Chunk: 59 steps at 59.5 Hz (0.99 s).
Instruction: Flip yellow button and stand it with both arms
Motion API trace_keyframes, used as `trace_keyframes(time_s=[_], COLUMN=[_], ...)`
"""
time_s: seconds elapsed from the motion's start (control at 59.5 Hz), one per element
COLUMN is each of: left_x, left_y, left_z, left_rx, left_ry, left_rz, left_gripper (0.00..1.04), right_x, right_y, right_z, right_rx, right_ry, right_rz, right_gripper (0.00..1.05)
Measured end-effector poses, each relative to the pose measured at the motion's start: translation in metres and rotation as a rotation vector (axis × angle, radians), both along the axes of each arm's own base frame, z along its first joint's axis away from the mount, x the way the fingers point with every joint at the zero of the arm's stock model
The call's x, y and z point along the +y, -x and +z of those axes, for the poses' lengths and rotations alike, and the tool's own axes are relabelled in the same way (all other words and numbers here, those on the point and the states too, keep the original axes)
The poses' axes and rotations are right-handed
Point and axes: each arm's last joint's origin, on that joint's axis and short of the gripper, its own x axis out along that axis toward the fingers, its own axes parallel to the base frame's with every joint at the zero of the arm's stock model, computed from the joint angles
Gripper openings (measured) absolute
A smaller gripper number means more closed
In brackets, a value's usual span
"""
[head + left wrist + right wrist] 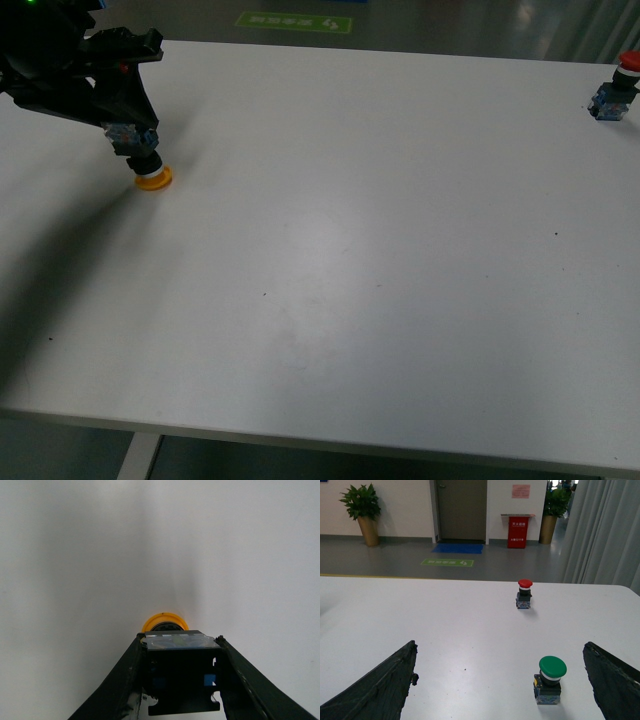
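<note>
Indoors, a white desk [380, 260] held three buttons: yellow button [153, 178], red button [524, 594], green button [551, 679]. Left fingers [120, 680] clamped the yellow; right fingers [375, 690] gaped.

An office-like lobby: white table [470, 625], grey floor with green sign [447, 562], potted plant [360, 502] upper left, door [462, 507] top centre.

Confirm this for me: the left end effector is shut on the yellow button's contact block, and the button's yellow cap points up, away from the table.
Not quite. The left end effector is shut on the yellow button's contact block, but the yellow cap points down, at the table, as the front view shows.
</note>
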Motion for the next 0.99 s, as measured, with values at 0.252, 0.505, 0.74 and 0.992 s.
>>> trace_keyframes(time_s=[0.252,0.505,0.74,0.992], left_x=[-0.006,-0.026,-0.066,-0.1], left_y=[0.014,0.032,0.04,0.04], left_z=[0.017,0.046,0.043,0.061], left_rx=[-0.061,-0.164,-0.13,-0.157], left_ry=[0.342,0.698,0.957,1.186], left_rz=[0.006,-0.033,-0.019,-0.11], left_gripper=[0.36,0.36,0.36,0.36], right_x=[0.0,0.0,0.0,0.0], right_y=[0.0,0.0,0.0,0.0], right_z=[0.0,0.0,0.0,0.0], right_rx=[0.0,0.0,0.0,0.0], right_ry=[0.0,0.0,0.0,0.0], right_rz=[0.0,0.0,0.0,0.0], right_gripper=[0.97,0.97,0.97,0.97])
